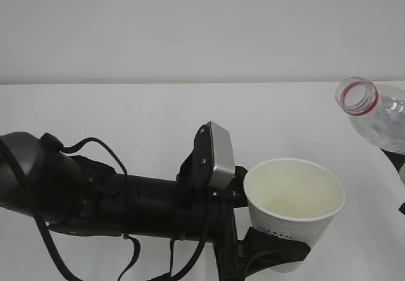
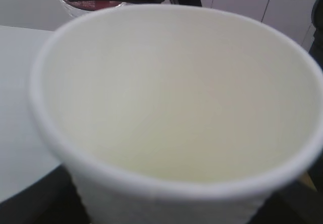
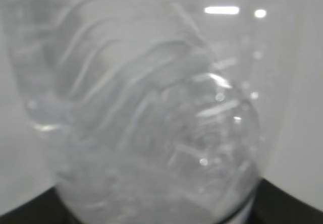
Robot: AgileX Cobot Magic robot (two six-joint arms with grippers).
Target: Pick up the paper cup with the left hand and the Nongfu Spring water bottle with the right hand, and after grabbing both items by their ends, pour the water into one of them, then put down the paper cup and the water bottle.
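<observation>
Left hand [image 1: 272, 246] had the paper cup [image 1: 294, 208] clamped low on its dimpled wall, jaws closed around the base end, cup upright and lifted off the white table [image 1: 126, 113]. Left wrist view looked straight into the cup [image 2: 176, 108]: inside looked dry, no water visible.

Cup would be light and thin-walled, easy to crush; low grip near the stiff bottom seam looked like the right spot, squeeze kept gentle.

Nongfu Spring water bottle [image 1: 380, 113] sat at the right edge, uncapped, tilted, red-ringed mouth facing the cup but above and apart from the rim. Right hand [image 1: 397, 161] barely in frame; right wrist view filled by the ribbed clear body [image 3: 151, 123], so it was gripping the bottle. Bottle likely slick, flexes under pressure, weight shifts as water moves; hold the ribbed lower end.
</observation>
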